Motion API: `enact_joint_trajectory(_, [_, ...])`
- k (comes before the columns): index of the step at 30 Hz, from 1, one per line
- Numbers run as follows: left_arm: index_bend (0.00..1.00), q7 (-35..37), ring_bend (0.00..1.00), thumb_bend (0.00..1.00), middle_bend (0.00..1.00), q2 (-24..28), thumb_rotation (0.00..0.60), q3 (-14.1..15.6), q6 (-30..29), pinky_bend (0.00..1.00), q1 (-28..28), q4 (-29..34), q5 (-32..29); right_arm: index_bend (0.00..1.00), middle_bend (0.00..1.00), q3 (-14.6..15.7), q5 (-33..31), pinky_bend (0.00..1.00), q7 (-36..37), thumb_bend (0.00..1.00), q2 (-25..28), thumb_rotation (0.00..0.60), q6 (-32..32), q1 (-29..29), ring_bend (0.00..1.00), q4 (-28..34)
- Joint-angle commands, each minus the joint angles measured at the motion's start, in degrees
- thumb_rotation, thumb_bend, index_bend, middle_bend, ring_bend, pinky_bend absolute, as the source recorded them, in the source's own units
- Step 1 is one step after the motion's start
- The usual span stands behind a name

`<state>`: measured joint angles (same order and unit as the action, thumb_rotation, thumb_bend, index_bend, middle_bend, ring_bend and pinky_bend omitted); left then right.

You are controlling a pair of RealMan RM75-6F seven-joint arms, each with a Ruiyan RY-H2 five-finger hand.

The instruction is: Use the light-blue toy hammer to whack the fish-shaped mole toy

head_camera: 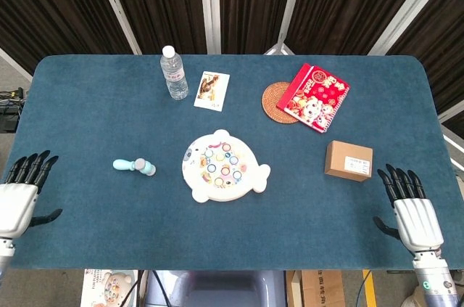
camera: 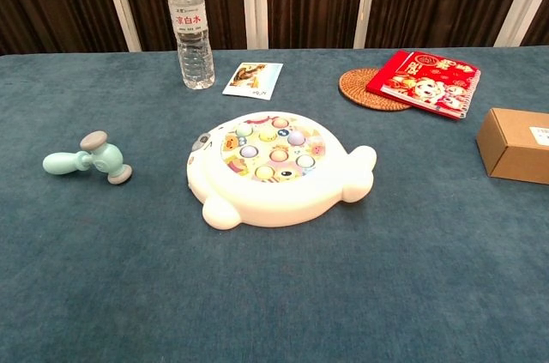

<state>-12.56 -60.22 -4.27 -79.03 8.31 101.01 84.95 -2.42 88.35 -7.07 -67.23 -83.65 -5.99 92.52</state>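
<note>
The light-blue toy hammer (head_camera: 135, 166) (camera: 90, 158) lies on its side on the blue table, left of centre. The white fish-shaped mole toy (head_camera: 225, 168) (camera: 274, 166) sits mid-table with several coloured buttons on top. My left hand (head_camera: 22, 192) hovers at the table's front-left edge, fingers spread, holding nothing, well left of the hammer. At the front-right edge my right hand (head_camera: 410, 213) is likewise spread and empty. Neither hand shows in the chest view.
A water bottle (head_camera: 174, 73) and a picture card (head_camera: 212, 91) stand at the back. A round woven coaster (head_camera: 276, 103) and a red booklet (head_camera: 314, 97) lie back right. A cardboard box (head_camera: 348, 160) sits just ahead of my right hand.
</note>
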Motion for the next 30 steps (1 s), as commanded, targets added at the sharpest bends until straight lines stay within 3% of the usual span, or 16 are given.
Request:
enact_joint_trajectory(1, [0.22, -3.0, 0.0, 0.06, 0.02, 0.4, 0.6, -3.4, 5.8, 0.01, 4.7, 3.2, -5.2, 0.0, 0.0, 0.0, 0.0, 0.0, 0.1, 0.2, 0.0, 0.6, -0.1, 0.0, 0.0, 0.1])
enact_joint_trajectory(4, [0.27, -7.5, 0.0, 0.11, 0.04, -1.8, 0.6, -6.0, 10.0, 0.01, 9.1, 2.5, -9.8, 0.0, 0.0, -0.1, -0.4, 0.0, 0.3, 0.2, 0.0, 0.6, 0.1, 0.1, 0.0, 0.2])
enact_joint_trajectory(11, [0.35, -15.2, 0.0, 0.2, 0.09, -7.1, 0.6, -8.3, 15.4, 0.01, 15.5, -0.9, -19.2, 0.0, 0.0, -0.3, -1.0, 0.0, 0.7, 0.2, 0.1, 0.6, 0.4, 0.0, 0.0, 0.4])
enact_joint_trajectory(19, [0.41, -20.7, 0.0, 0.3, 0.13, -12.3, 0.6, -8.1, 18.0, 0.01, 20.1, -4.5, -27.0, 0.0, 0.0, -0.7, -2.2, 0.0, 1.4, 0.2, 0.2, 0.6, 0.9, -0.1, 0.0, 0.6])
enact_joint_trajectory(30, [0.46, -23.3, 0.0, 0.41, 0.16, -19.0, 0.6, -7.4, 19.1, 0.01, 24.7, -8.9, -31.0, 0.0, 0.0, -1.0, -3.3, 0.0, 2.1, 0.2, 0.4, 0.6, 1.5, -0.2, 0.0, 1.1])
